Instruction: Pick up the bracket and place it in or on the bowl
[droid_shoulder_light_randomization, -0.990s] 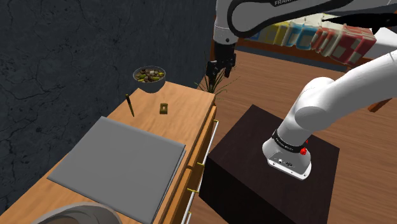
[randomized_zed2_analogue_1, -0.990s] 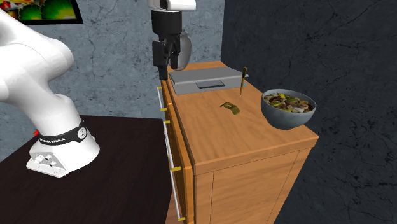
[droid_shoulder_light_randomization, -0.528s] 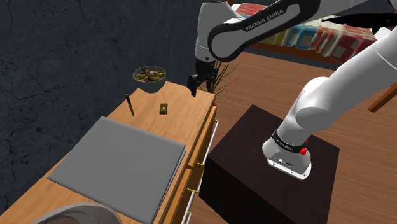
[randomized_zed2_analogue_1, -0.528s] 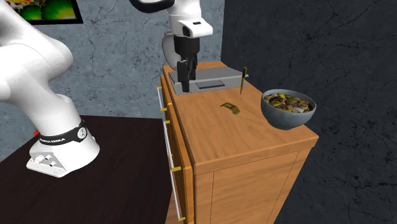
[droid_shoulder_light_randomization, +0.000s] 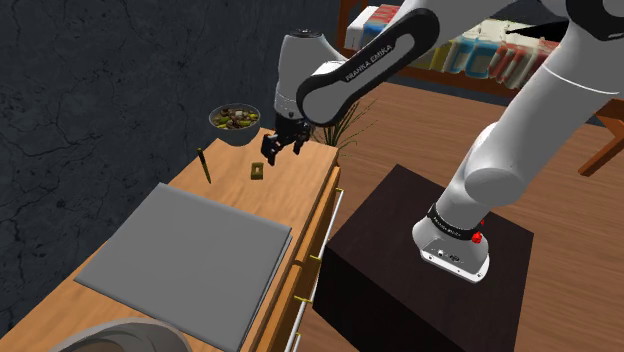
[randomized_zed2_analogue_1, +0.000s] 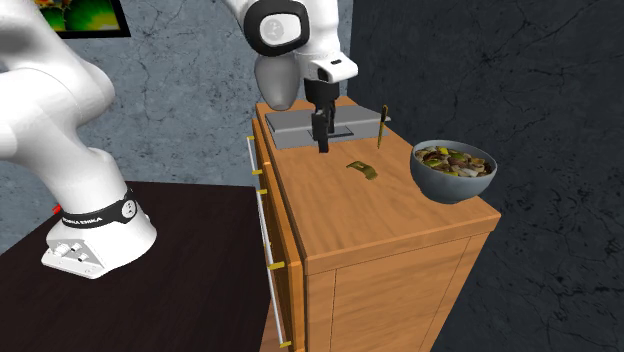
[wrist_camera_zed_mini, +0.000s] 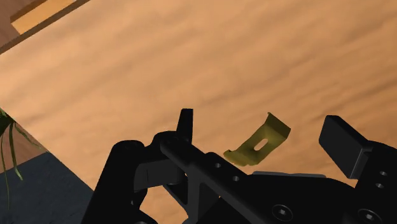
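Observation:
A small olive-yellow bent bracket (droid_shoulder_light_randomization: 257, 171) (randomized_zed2_analogue_1: 362, 168) lies flat on the wooden cabinet top (droid_shoulder_light_randomization: 300, 170). The grey bowl (droid_shoulder_light_randomization: 234, 122) (randomized_zed2_analogue_1: 453, 170), full of mixed brown and green bits, stands at the top's far end in the shoulder view. My black gripper (droid_shoulder_light_randomization: 279, 148) (randomized_zed2_analogue_1: 320, 140) hangs open above the top, just to the shoulder view's right of the bracket and a little above it. In the wrist view the bracket (wrist_camera_zed_mini: 259, 143) lies on the wood between my spread fingertips (wrist_camera_zed_mini: 185, 123), untouched.
A grey flat slab (droid_shoulder_light_randomization: 190, 245) (randomized_zed2_analogue_1: 320, 125) covers the cabinet's near part in the shoulder view. A thin dark stick (droid_shoulder_light_randomization: 205, 165) (randomized_zed2_analogue_1: 382, 125) stands by it. The dark stand (droid_shoulder_light_randomization: 420, 270) is beside the cabinet's drawers. A plant (droid_shoulder_light_randomization: 348, 128) grows behind the arm.
The arm has swung from beyond the cabinet's edge to over the top, bringing the open gripper down towards the bracket. The bracket and the bowl have not moved.

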